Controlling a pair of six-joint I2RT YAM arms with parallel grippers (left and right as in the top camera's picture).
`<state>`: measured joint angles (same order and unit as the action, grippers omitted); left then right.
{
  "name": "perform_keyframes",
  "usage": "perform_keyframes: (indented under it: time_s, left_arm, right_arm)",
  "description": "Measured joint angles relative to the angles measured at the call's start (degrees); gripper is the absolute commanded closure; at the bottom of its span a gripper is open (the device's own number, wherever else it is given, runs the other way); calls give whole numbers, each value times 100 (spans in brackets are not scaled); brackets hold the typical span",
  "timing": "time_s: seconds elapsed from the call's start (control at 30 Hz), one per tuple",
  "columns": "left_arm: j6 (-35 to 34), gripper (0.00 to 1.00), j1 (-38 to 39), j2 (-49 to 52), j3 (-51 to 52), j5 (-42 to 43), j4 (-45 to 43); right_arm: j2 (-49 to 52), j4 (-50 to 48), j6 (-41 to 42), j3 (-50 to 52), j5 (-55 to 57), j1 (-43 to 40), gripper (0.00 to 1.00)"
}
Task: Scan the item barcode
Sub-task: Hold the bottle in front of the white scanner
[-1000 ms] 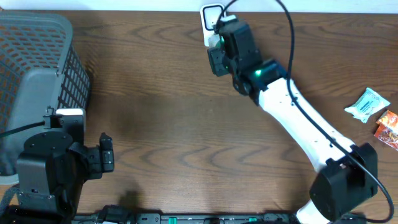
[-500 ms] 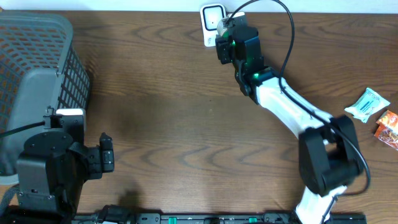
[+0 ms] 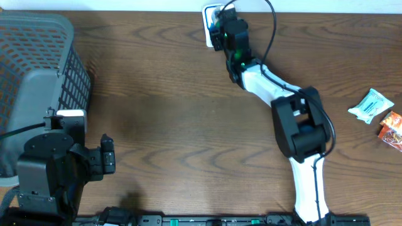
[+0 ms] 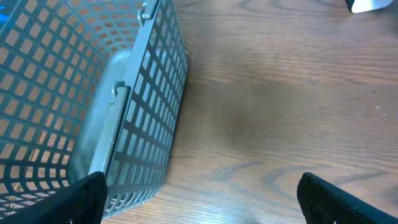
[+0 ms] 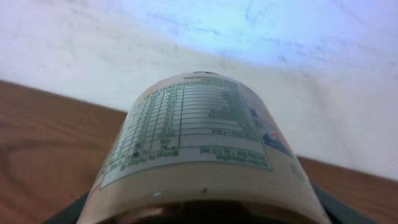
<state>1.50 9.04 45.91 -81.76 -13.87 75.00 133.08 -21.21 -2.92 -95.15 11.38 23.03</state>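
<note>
reaching to the far edge of the wooden surface [image 3: 188, 113], the right arm holds its right end effector [image 3: 221, 31] just beside a small white scanner [image 3: 212, 14] that stands at that edge. in the right wrist view the end effector is clamped on a bottle [image 5: 193, 149], whose rounded body fills the lower half of the picture, with only dark slivers of the fingers [image 5: 65, 216] showing at the bottom corners. the bottle points away from the camera toward a pale wall [image 5: 280, 74], and its label of small green print faces up toward the lens; no barcode can be made out on the side that shows. from overhead the bottle is mostly hidden under the end effector, so whether it touches the scanner cannot be told. the left arm sits at the near left corner, its left end effector [image 3: 107, 162] with fingers spread wide and holding nothing, just beside a grey mesh basket [image 3: 38, 69]. in the left wrist view the two dark fingertips stand far apart at the bottom corners, with the basket's wall to the left. well apart on the right side of the surface lie a pale blue packet [image 3: 372, 103] and an orange packet [image 3: 392, 129], close together.
</note>
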Motion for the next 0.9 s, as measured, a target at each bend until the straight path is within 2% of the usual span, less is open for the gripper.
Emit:
perform_keyframes:
  time_s: [0.23,0.57,0.77,0.9]
  left_arm:
    - [0,2,0,2,0,-2,-2]
    - [0,2,0,2,0,0,-2]
    - [0,2,0,2,0,0,-4]
    - [0,2,0,2,0,0,-2]
  right_arm:
    - [752,-9,-48,-955,20,0,66]
    - [833,9,-50,-1014,267,2,69]
    - [802,953,-52,-1054,509,2,76]
    - [247,2361,-50,-1088,518,2,73]
